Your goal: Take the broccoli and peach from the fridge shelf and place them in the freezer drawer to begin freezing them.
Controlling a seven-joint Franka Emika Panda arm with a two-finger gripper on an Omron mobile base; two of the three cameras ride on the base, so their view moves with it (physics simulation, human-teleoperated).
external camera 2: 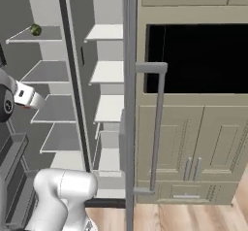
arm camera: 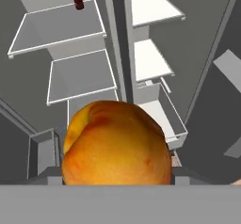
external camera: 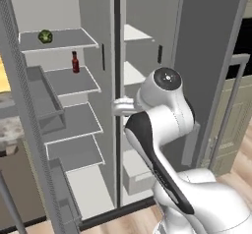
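The peach (arm camera: 116, 143), orange with a reddish blush, sits right in front of the hand camera between the two fingertips. My gripper (external camera: 119, 107) is shut on it, held out in front of the open fridge at mid height. The dark-green broccoli (external camera: 45, 36) lies at the left of the top fridge shelf (external camera: 66, 40), well above and left of the gripper, and is a small dot in the right base view (external camera 2: 36, 30). The freezer drawer (arm camera: 175, 119), a pale open-topped box, stands pulled out low in the right compartment, below and beyond the peach.
A slim red sauce bottle (external camera: 75, 62) stands on the second shelf of the left compartment. Both fridge doors stand open: the left one carries translucent grey bins (external camera: 43, 100), the right one (external camera: 206, 56) is close beside my arm. Beige cabinets (external camera 2: 193, 142) are to the right.
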